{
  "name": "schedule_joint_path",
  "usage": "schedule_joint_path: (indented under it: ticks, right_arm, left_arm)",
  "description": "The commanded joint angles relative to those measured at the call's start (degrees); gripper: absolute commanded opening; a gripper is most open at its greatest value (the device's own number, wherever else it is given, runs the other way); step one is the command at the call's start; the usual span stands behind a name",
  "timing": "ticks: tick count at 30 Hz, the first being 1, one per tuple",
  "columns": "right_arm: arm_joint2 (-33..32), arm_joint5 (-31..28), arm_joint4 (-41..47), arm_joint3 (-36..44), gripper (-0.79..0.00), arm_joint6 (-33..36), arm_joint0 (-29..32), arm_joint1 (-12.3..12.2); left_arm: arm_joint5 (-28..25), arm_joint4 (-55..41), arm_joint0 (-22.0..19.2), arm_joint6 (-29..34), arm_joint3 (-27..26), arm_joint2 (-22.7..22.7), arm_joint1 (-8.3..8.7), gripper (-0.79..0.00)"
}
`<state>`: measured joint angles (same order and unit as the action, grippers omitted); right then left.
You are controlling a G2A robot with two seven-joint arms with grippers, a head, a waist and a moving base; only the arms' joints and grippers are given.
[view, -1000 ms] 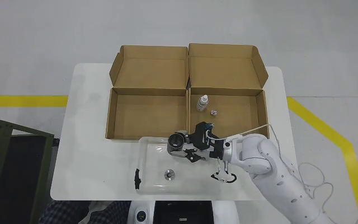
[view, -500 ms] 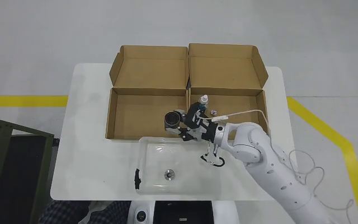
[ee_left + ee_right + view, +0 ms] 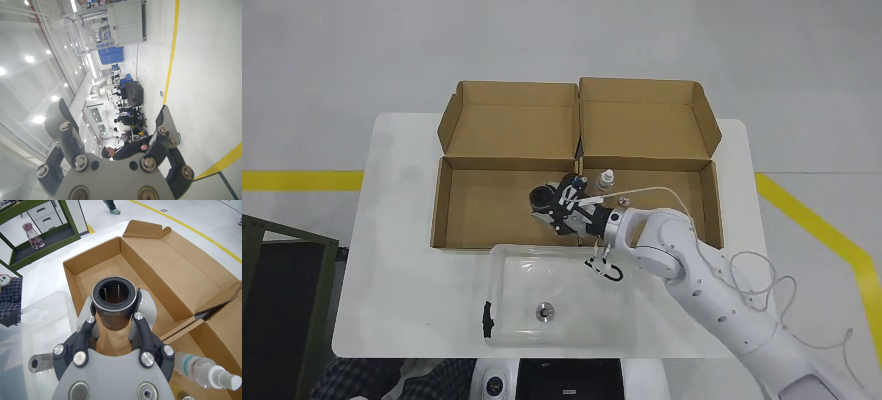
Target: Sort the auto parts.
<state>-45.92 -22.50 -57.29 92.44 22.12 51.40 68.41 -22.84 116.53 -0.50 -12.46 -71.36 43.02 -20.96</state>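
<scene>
My right gripper (image 3: 550,203) is shut on a black cylindrical bearing (image 3: 542,196) and holds it above the right end of the left cardboard box (image 3: 482,207). In the right wrist view the bearing (image 3: 114,302) stands upright between the fingers (image 3: 146,306), its open bore showing, over the box floor (image 3: 105,270). My left gripper (image 3: 113,109) is open, holds nothing and points at the room. In the clear tray (image 3: 517,262) lie a small metal part and a black part (image 3: 606,271).
The right cardboard box (image 3: 687,205) holds a small spray bottle (image 3: 604,181), also close by my right gripper as the bottle (image 3: 204,375). Both boxes have their lids folded back. A green shelf (image 3: 28,249) stands beyond the table edge.
My right gripper has carried the bearing from above the clear tray, back and to the left, to above the left box. The parts in the tray have not moved.
</scene>
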Motion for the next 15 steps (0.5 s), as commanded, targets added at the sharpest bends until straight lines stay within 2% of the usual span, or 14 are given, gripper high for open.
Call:
schedule_joint_path:
  ticks: [1,15]
  right_arm:
    - [0.83,0.77,-0.92,-1.24,-0.785,-0.06,-0.92,0.47]
    - [4.36,6.62,-6.82,-7.42,-0.785,0.70,-5.18,3.28]
  left_arm:
    - [0.00,0.00,0.00,0.00,0.00,0.00,0.00,0.000]
    - [0.00,0.00,0.00,0.00,0.00,0.00,0.00,0.000]
